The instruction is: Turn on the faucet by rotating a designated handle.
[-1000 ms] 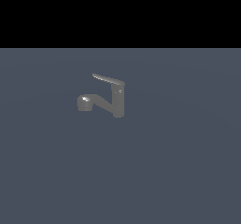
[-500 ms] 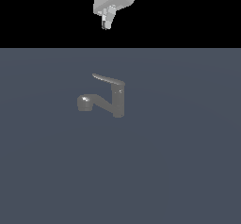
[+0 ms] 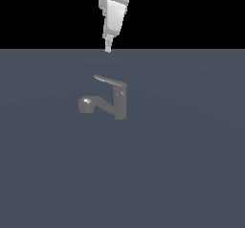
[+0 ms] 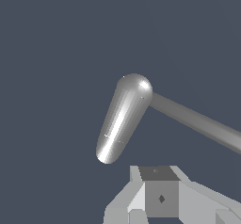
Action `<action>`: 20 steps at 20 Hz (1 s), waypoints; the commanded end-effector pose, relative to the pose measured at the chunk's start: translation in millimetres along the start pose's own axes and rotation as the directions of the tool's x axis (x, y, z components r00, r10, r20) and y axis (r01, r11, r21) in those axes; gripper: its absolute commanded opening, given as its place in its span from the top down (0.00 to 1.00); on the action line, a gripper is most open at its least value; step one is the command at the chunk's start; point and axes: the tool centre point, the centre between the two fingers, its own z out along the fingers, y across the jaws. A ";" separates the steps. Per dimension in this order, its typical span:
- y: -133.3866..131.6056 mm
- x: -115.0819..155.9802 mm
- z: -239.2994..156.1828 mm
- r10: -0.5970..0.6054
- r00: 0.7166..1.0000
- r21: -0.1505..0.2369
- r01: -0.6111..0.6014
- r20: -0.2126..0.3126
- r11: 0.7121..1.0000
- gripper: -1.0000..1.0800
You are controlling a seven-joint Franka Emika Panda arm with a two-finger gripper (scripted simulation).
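While the arm hangs down from the top of the exterior view, its white gripper (image 3: 108,49) points straight down at the grey surface (image 3: 191,165), the tip sitting above the faucet (image 3: 107,99) and clear of it, with a visible gap between tip and handle (image 3: 109,81). In that view the fingers read as one narrow point, so they look pressed together, though it's too small to say for certain; the wrist view shows only blocky pale finger parts (image 4: 141,202) at the edge of the picture, and I cannot tell from there either. Nothing is held.

The faucet stands alone near the middle of the surface, a little to the exterior view's left of centre. Its upright cylindrical body sits to the exterior view's right, and the spout (image 3: 98,104) angles out toward the exterior view's left, ending in a round head (image 3: 85,103). On top, the thin flat handle runs toward the exterior view's left as well, tapering to a lighter tip.

From the wrist camera, the handle (image 4: 123,118) shows as a shiny rounded blade seen from above, with the spout (image 4: 197,122) stretching away from under it as a darker grey bar. The gripper sits just beside the blade's free end, not touching.
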 end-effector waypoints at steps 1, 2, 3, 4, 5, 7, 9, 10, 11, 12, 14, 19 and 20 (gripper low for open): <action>-13.8 2.7 15.4 0.073 0.997 0.005 -0.073 -0.020 0.997 1.00; -19.0 3.7 21.5 0.101 0.994 0.008 -0.101 -0.029 0.995 1.00; -24.2 4.6 27.6 0.128 0.991 0.012 -0.128 -0.038 0.992 1.00; -29.2 5.5 33.7 0.156 0.987 0.016 -0.155 -0.047 0.988 1.00; -34.2 6.3 39.9 0.182 0.982 0.021 -0.181 -0.056 0.983 1.00; -43.9 7.8 52.0 0.234 0.969 0.033 -0.232 -0.074 0.972 1.00; -52.5 8.9 63.2 0.279 0.956 0.046 -0.276 -0.091 0.960 1.00; -56.4 9.3 68.3 0.300 0.949 0.052 -0.296 -0.099 0.954 1.00; -60.0 9.6 73.1 0.319 0.942 0.059 -0.314 -0.106 0.948 1.00; -63.3 9.9 77.6 0.336 0.935 0.066 -0.330 -0.113 0.942 1.00; -69.2 10.2 85.6 0.366 0.922 0.079 -0.358 -0.125 0.930 1.00; -79.5 10.3 100.1 0.418 0.897 0.105 -0.406 -0.145 0.908 1.00; -80.9 10.2 102.1 0.425 0.893 0.109 -0.412 -0.148 0.904 1.00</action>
